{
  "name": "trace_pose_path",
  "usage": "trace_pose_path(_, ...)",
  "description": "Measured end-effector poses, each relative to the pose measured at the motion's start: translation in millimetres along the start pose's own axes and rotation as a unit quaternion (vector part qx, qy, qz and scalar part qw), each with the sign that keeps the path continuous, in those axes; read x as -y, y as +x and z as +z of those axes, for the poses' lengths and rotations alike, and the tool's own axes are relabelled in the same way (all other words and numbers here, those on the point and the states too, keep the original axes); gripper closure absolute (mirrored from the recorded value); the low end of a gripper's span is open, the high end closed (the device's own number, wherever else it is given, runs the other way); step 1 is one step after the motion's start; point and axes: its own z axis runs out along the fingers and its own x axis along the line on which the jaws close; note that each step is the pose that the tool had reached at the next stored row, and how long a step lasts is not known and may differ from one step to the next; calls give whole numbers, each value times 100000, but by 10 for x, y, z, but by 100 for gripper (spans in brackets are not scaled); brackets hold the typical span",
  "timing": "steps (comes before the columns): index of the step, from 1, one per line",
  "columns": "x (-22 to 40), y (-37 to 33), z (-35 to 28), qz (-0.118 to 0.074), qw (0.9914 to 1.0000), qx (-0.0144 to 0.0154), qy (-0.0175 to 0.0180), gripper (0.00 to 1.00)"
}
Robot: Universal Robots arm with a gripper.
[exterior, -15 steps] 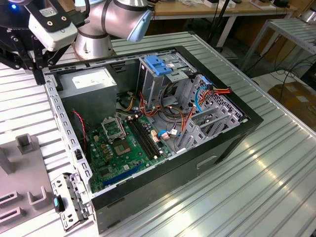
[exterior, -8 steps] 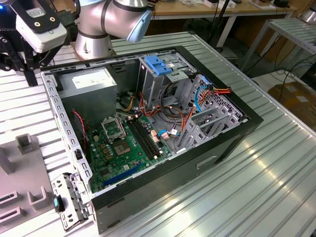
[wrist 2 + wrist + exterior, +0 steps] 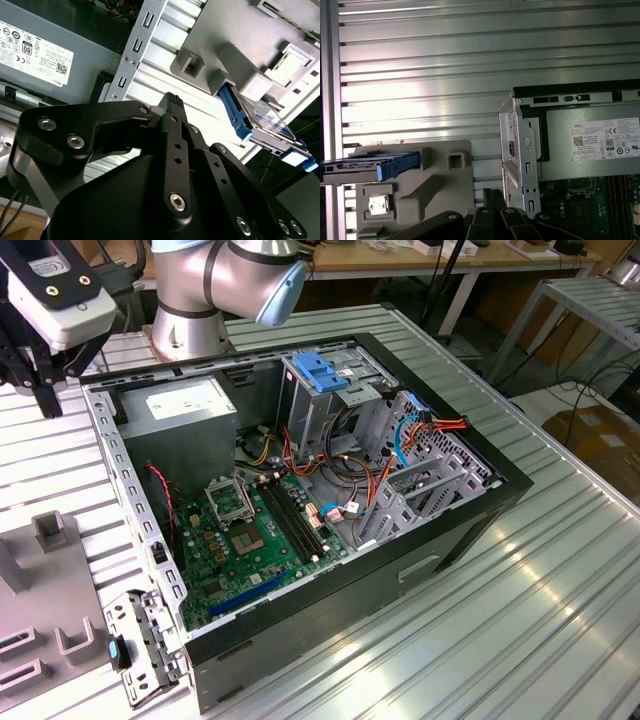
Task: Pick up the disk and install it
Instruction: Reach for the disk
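The disk [image 3: 260, 122] is a silver drive with blue side rails, standing on edge in a slot of the grey fixture [image 3: 235, 35]. In the first wrist view the disk [image 3: 370, 167] juts out from the same fixture [image 3: 427, 187]. My gripper [image 3: 172, 100] hangs above the ribbed table, between the fixture and the computer case, and is apart from the disk. Its black fingers meet at one tip with nothing held, as the gripper [image 3: 492, 194] also appears in the first wrist view. At the exterior view's left the gripper [image 3: 42, 390] sits high beside the case [image 3: 470, 530].
The open case holds a grey power-supply box [image 3: 185, 410], a motherboard [image 3: 250, 540], loose cables [image 3: 400, 440] and a drive cage topped by a light-blue bracket [image 3: 320, 370]. A metal panel [image 3: 145, 640] leans at the case's near corner. The arm's base [image 3: 190, 300] stands behind the case.
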Motion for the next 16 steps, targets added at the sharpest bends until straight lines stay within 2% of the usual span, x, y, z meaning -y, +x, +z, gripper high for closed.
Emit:
trace_pose_path(6, 6, 82, 1, -1, 100000, -9, -6, 89)
trace_pose_path(10, 14, 179, 2, 0, 100000, -21, -11, 89)
trace_pose_path(16, 14, 283, 3, 0, 100000, -43, -13, 89)
